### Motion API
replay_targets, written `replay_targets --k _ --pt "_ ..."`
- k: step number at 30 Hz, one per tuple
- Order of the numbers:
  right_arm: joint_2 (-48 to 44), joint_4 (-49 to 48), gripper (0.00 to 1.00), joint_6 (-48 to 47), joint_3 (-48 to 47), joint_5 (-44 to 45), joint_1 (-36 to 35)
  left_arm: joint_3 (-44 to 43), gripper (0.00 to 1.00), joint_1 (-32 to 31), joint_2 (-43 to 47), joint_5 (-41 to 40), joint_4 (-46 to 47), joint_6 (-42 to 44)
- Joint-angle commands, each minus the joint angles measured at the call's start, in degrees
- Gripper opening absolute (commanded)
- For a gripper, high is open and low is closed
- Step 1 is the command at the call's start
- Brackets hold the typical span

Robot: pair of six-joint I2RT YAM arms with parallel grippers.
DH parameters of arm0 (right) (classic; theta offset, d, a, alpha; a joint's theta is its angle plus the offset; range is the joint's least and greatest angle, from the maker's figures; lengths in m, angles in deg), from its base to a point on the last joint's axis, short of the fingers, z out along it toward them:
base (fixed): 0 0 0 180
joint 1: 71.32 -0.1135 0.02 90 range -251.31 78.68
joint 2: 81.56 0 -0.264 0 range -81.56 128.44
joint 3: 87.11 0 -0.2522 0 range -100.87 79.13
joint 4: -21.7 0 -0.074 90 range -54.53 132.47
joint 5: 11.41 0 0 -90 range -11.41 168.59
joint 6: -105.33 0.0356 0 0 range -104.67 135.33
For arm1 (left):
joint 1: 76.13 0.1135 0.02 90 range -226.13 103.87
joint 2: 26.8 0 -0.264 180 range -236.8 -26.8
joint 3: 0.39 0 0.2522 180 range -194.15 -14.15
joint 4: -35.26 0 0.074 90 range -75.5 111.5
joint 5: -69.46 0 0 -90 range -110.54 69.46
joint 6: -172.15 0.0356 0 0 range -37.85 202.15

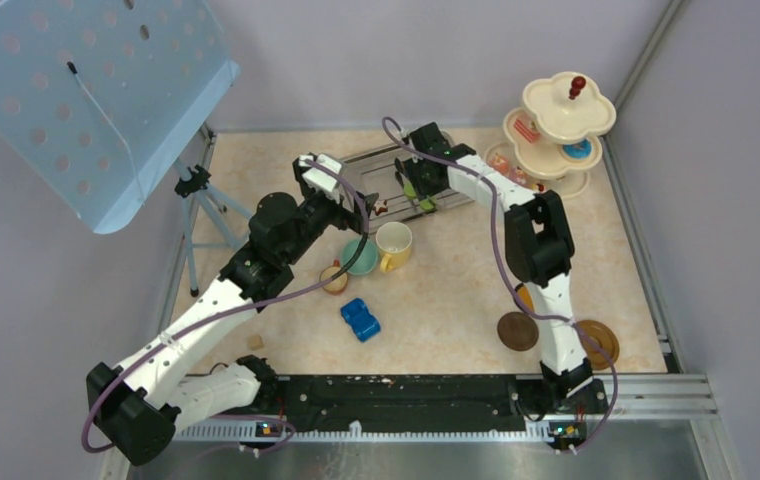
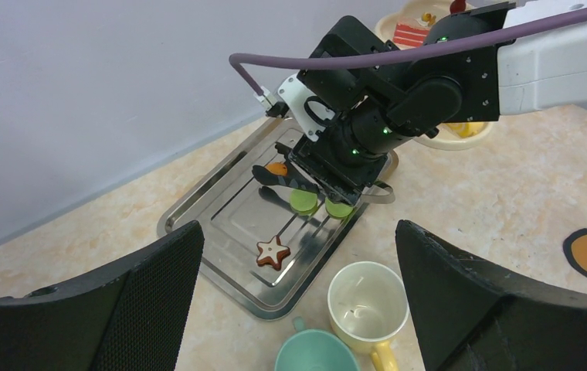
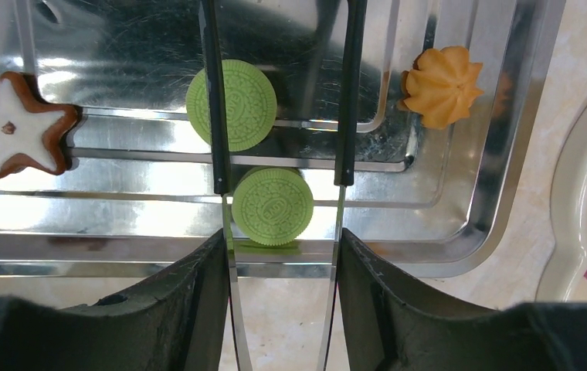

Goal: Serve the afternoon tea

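Right gripper (image 3: 283, 255) clamps tongs (image 3: 350, 93) over green cookies (image 3: 273, 206); left gripper (image 2: 298, 232) open, empty. Risk: an off-centre squeeze squirts a cookie across the tray (image 3: 460, 232).

Bright, even light from above — shadows stay soft. Ahead of the right claw (image 3: 281, 243) the steel tray (image 3: 445, 232) flares with white glare; the claw's own fingers (image 3: 190, 301), nearest the lens, blur dark.

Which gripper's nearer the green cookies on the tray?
Right. The right gripper is above the green cookies, its tongs straddling one; left gripper sits back, past the star cookie.
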Motion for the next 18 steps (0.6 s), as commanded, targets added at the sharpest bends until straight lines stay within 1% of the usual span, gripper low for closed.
replay_targets --k 1,6,9,18 --pt "1.8 1.4 0.49 -3.6 -3.7 3.9 -1.3 0.6 0.99 -0.1 0.9 0.8 2.8 -0.5" --pt "3.4 2.8 0.48 -5.2 -5.4 5.0 -1.6 0.7 0.99 -0.2 1.2 0.9 2.9 -0.6" --pt "4.6 4.2 0.46 -5.7 -7.2 6.2 -1.6 0.7 0.99 -0.1 1.3 0.9 2.9 -0.6" --pt "5.2 5.8 0.32 -5.3 -9.7 5.1 -1.6 0.7 0.99 -0.1 1.7 0.9 2.9 -0.7"
